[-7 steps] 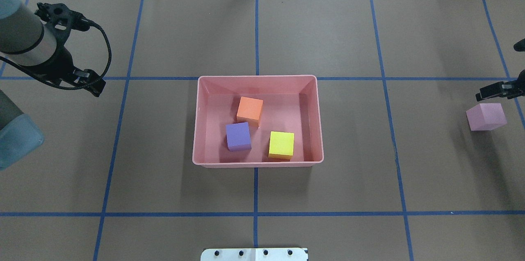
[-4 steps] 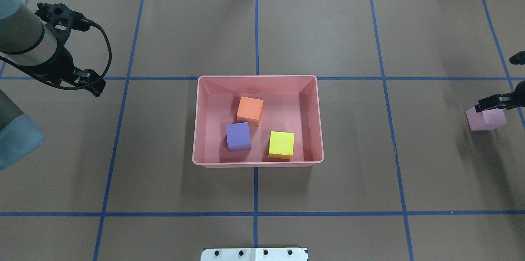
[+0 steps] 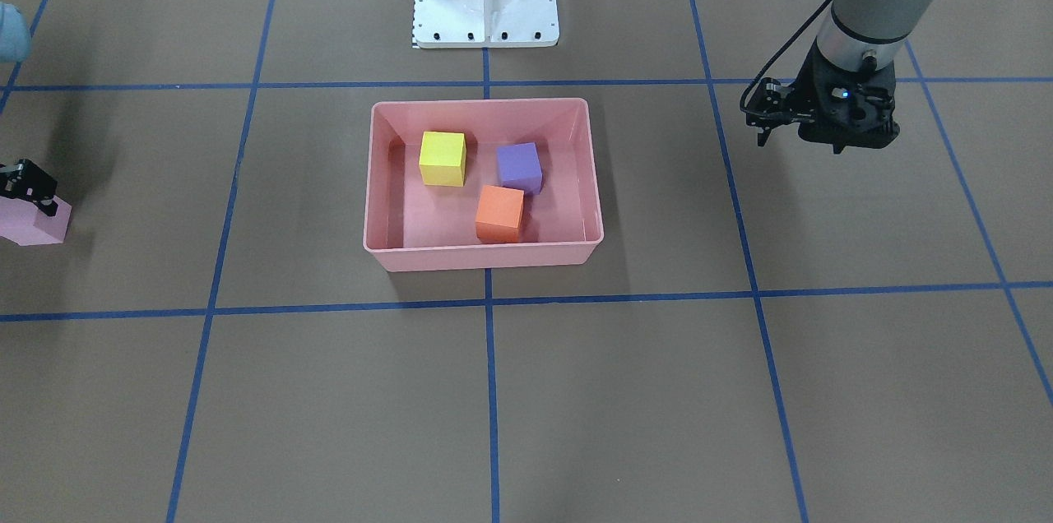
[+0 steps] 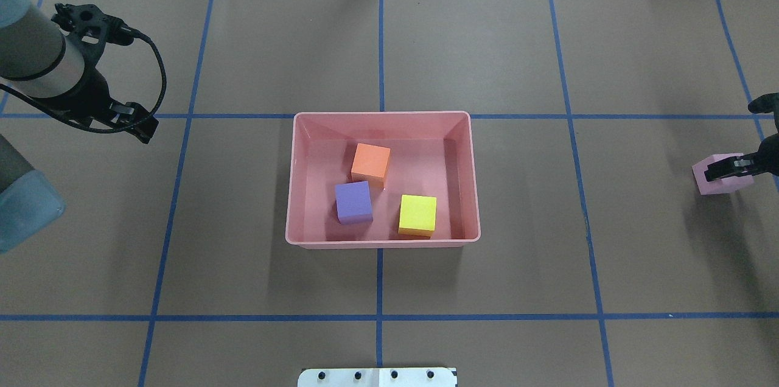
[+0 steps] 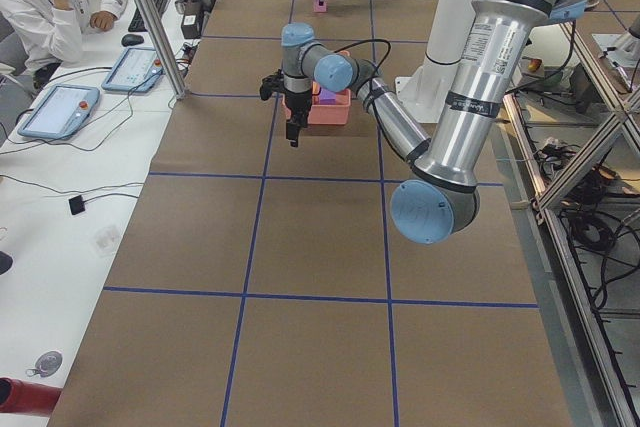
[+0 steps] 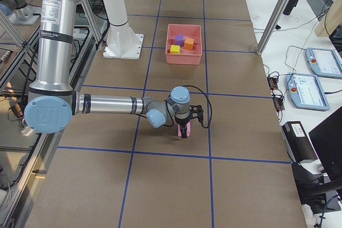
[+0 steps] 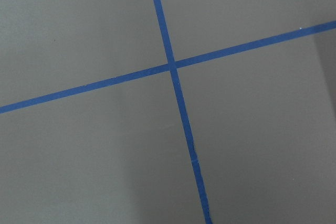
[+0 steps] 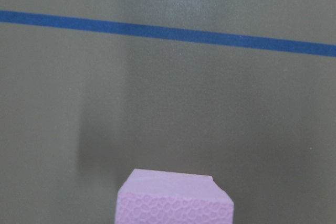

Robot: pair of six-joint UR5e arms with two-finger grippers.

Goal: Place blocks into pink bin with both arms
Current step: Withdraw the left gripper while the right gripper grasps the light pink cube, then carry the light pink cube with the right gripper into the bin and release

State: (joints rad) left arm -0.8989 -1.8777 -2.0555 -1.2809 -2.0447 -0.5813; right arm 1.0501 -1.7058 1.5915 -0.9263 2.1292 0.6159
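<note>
Right gripper (image 6: 184, 131) low over light pink cube (image 4: 721, 184)

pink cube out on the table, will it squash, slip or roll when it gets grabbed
The pink cube shows a pebbled, foam-like skin in the right wrist view, so it is probably light, slightly squashy and not slippery. Its flat faces rest square on the table, so it should slide rather than roll if pushed.

On the table (image 4: 517, 265), the bin (image 4: 297, 192) holds the first block (image 4: 370, 163) toward its far wall, the second block (image 4: 353, 202) at its left and the third block (image 4: 417, 215) at its near right corner, while the fourth block (image 4: 711, 186) lies outside, well to the bin's right.
</note>
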